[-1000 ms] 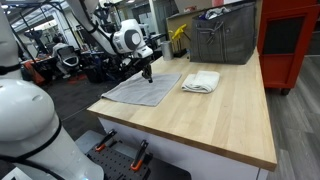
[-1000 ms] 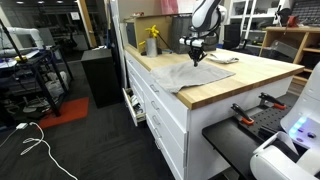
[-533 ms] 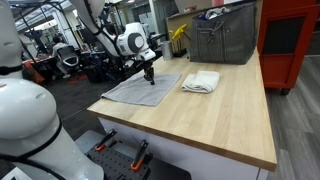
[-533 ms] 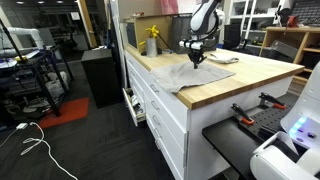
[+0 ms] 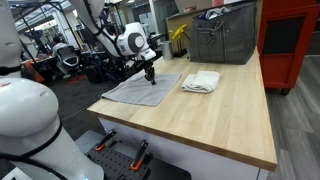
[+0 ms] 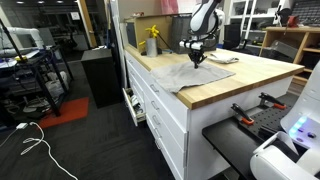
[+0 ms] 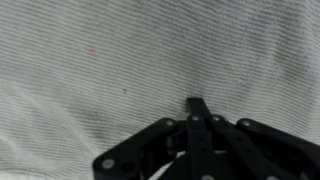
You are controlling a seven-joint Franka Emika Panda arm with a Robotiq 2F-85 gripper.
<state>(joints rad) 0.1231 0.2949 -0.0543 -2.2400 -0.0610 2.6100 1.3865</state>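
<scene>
End effector, fingers shut together with nothing visibly clamped, stands tip-down over the grey cloth spread at the desk corner, near a folded white towel.

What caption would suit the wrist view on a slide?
Shut black tool right over a flat grey ribbed cloth that fills the view.

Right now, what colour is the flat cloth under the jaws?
Grey, finely ribbed weave; the flat grey woven cloth shows best in the wrist view.
</scene>
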